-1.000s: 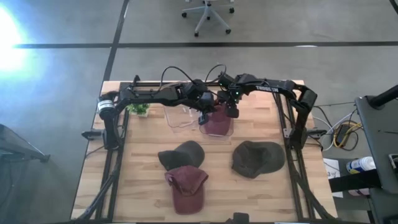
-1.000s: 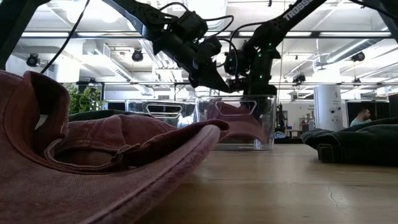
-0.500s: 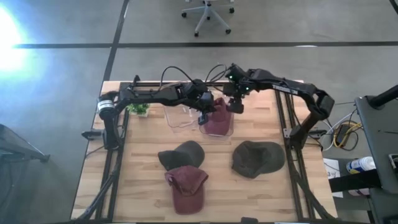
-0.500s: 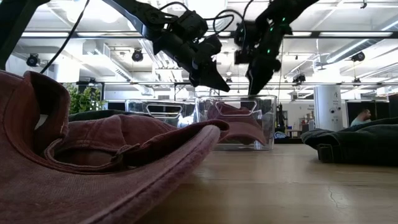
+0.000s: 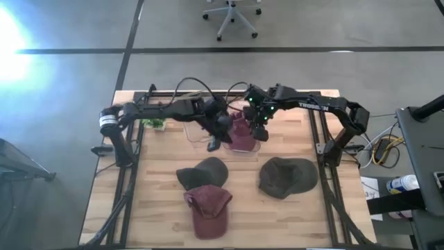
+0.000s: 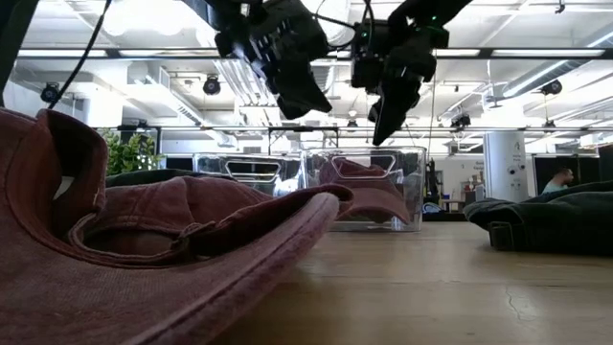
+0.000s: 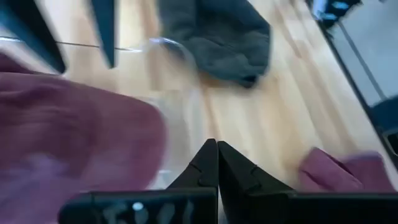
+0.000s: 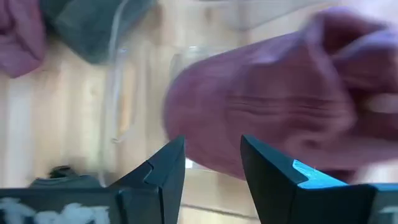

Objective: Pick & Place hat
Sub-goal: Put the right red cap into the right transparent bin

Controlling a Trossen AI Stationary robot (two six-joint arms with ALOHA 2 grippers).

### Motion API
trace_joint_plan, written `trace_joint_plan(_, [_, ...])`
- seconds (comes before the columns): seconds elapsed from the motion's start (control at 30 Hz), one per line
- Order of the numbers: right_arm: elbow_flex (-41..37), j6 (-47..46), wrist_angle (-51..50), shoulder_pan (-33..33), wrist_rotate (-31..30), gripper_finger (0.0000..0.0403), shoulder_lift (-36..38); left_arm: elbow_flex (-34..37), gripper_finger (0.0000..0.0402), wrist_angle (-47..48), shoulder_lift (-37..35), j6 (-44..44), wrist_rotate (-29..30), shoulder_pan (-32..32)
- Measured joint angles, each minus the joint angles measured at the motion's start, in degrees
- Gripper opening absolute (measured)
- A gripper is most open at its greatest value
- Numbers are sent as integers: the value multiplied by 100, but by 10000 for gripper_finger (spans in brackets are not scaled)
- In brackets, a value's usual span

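High view: I see both arms meeting over the two clear bins at the far middle of the surface (image 5: 305,208); a maroon hat (image 5: 241,133) lies in the right-hand bin (image 5: 257,144), partly draped toward its rim.
Left tool (image 5: 212,144): pressed together, empty, hanging over the near edge of the left bin (image 5: 198,134), at about 9 o'clock from the maroon hat.
Right tool (image 5: 258,130): spread, pinching nothing, poised right above the hat at its 2 o'clock side.
Low view: both tools hang above the bin tops, clear of the plastic.
Hats still out: dark grey hat (image 5: 203,171) at 6 o'clock from the bins, red hat (image 5: 208,207) touching it on the near side, olive hat (image 5: 286,176) off at 4 o'clock.
Risk 1: I judge the two tools are close enough that any swing toward each other could knock them together above the bins.
Risk 2: if the right tool dips, a finger could snag the maroon fabric and drag the hat back out, or nudge the light bin along the surface.
Risk 3: the grey and red hats overlap; a grab at one may lift or shift the other.
Risk 4: the left tool, pressed together, must spread before any pick, or it will only push cloth.
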State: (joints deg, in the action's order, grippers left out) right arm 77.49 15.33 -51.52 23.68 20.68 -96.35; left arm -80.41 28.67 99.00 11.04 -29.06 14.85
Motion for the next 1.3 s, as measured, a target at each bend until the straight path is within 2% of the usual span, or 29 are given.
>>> trace_joint_plan(0.07, [-7,-118,-6,-71,223,144,-165,3,0,9,75,-19,-58,-78])
trace_joint_plan(0.17, [-39,-196,46,-187,237,134,-365,7,0,-59,185,-38,-34,-134])
trace_joint_plan(0.6, [-176,-765,862,-499,317,102,-859,119,0,-236,421,82,604,-345])
trace_joint_plan(0.9, [-199,-655,1132,-468,-91,109,-1150,392,0,-485,413,33,559,-341])
trace_joint_plan(1.07, [-202,-589,1301,-355,-672,102,-1145,460,0,-578,409,-25,540,-340])
trace_joint_plan(1.3, [-216,-633,1568,22,-757,100,-1146,466,0,-598,407,-23,557,-340])
